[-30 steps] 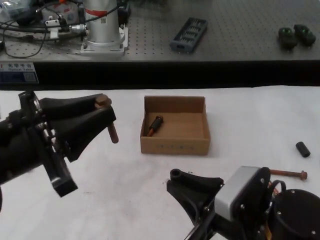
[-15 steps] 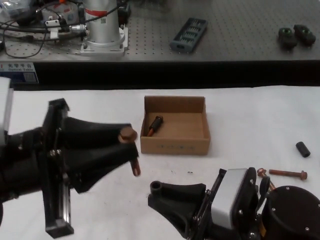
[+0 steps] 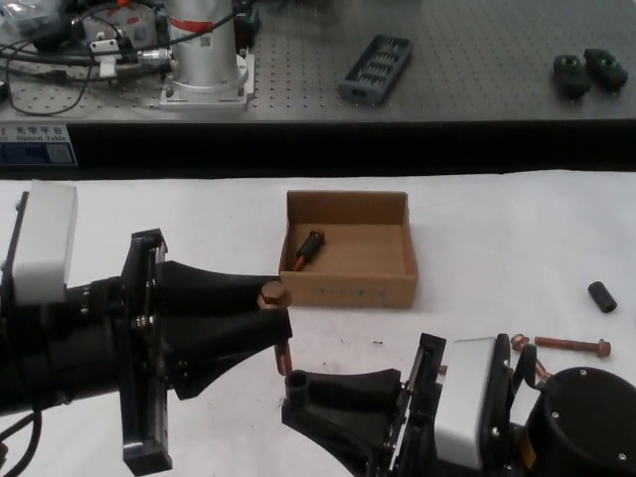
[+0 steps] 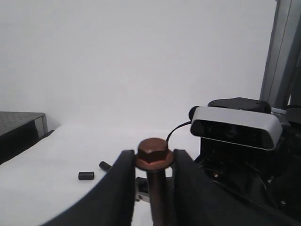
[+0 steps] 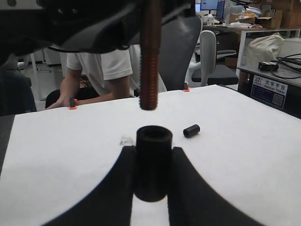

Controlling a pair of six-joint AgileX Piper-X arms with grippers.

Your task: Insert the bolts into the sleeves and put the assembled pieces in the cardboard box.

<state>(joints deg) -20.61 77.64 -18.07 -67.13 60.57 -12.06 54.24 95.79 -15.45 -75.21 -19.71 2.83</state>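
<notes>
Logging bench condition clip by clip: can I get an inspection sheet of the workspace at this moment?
Surface: white cover, flat.
Job's things: cardboard box holds one assembled piece; loose sleeve and loose bolt lie on the cover near the right arm.
Clutter: slotted rack and two dark round parts on the optical table behind.
Hands: left hand shut on bolt, upright, tip above but not in the sleeve that the right hand is shut on.
Cables: bundle on the optical table.
Surroundings: metal post on that table.
</notes>
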